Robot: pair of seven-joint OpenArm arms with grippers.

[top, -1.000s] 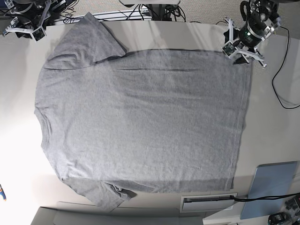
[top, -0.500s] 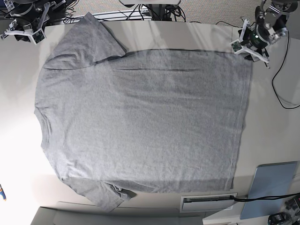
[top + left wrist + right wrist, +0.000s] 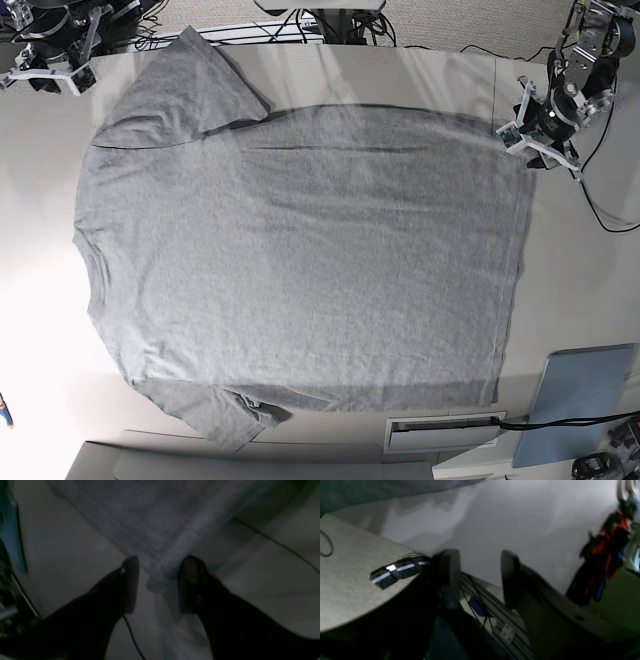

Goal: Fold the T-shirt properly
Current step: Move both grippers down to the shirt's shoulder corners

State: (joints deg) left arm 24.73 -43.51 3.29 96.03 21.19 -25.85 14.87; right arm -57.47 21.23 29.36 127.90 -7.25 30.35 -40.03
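The heather-grey T-shirt lies spread flat on the white table, plain side up, neck to the left and hem to the right. My left gripper is open at the shirt's far right hem corner. In the left wrist view the corner lies between its dark fingers, and I cannot tell whether they touch it. My right gripper is open and empty off the far left corner, beside the upper sleeve. In the right wrist view its fingers hang over the table edge, with the shirt at the top.
A blue-grey board and a white slotted box sit at the front right. A black cable runs along the right edge. A small black device and a red-black cable bundle lie near my right gripper.
My left arm has swung right, away from the shirt's corner, then come back down to its hem corner. My right arm has drifted slightly left. The shirt's far right hem corner has been pushed in slightly; the rest has not moved.
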